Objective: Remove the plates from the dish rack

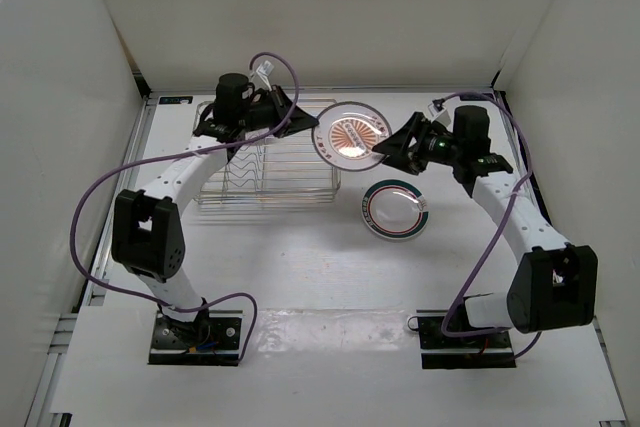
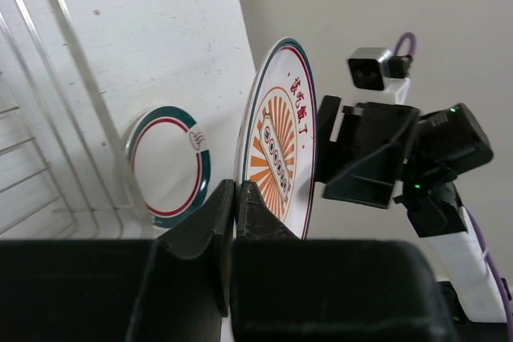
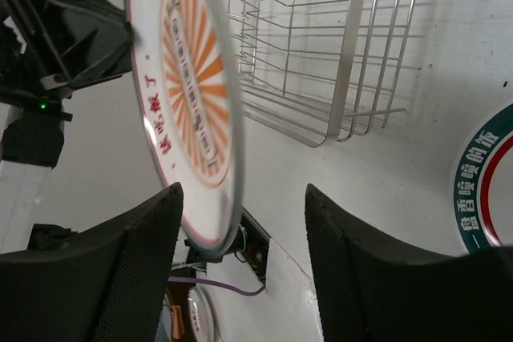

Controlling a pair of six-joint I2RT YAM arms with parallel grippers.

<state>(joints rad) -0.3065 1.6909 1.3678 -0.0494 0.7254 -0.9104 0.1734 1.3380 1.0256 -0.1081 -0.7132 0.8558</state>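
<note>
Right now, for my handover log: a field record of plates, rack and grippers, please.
dish rack: silver wire rack, no plates visible
held plate: white round plate with orange sunburst centre, airborne by the rack's right end
left gripper: shut on its rim
right gripper: open, straddling that plate
other plate: white plate with green-and-red rim, flat on white table

Rack (image 1: 265,162): fills bench (image 1: 300,267) rear-left.
Held plate (image 1: 352,134): airborne between right gripper (image 1: 385,151) and rack end.
Flat plate (image 1: 396,211): near rack corner, narrow gap.
</note>
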